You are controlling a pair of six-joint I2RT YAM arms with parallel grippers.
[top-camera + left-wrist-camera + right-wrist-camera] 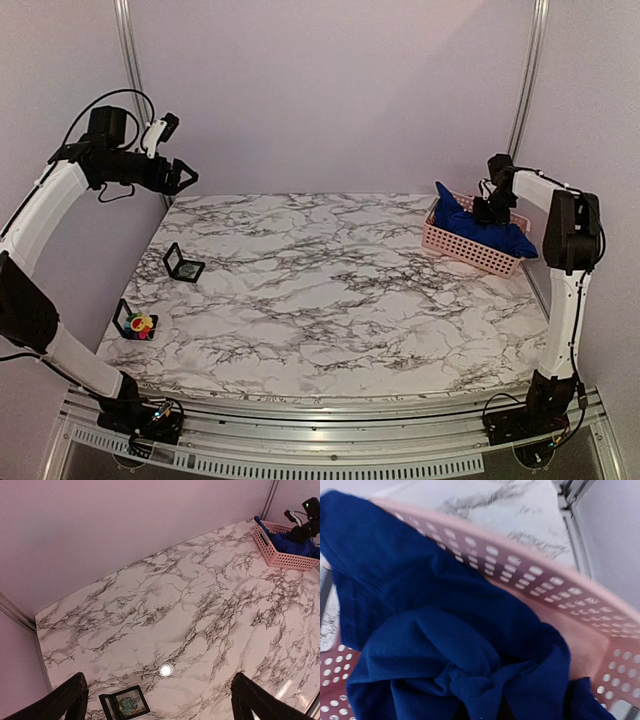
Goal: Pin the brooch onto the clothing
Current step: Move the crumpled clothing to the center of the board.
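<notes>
"Starting at the left, we see the left tool (pixel 183 176) raised over the far-left corner of the worktop (pixel 330 290), jaws spread wide and holding nothing."

"And the brooch (pixel 141 323)?"

"It sits in its little black holder (pixel 124 318) by the front-left edge, at about 6 o'clock from that tool. So the left arm is much the nearer one."

"Agreed. The black frame (pixel 184 264) lies between them. Our left wrist view catches only that frame and the disc (pixel 128 705) inside it, while the brooch falls outside it."

"Moving right, the pink basket (pixel 480 255) stands at 3 o'clock on the worktop, its long axis running from 10 to 4 o'clock. The clothing (pixel 455 215) is heaped inside."

"Is the right tool (pixel 493 211) holding it?"

"It's down in the basket, jaws together. From above we can't see the grip. The right wrist view shows blue cloth puckered into a knot at its lower edge, so we judge it pinched there."

"Then the clothing should come out toward 9 o'clock, onto bare worktop, we'd say, before any pinning."
</notes>
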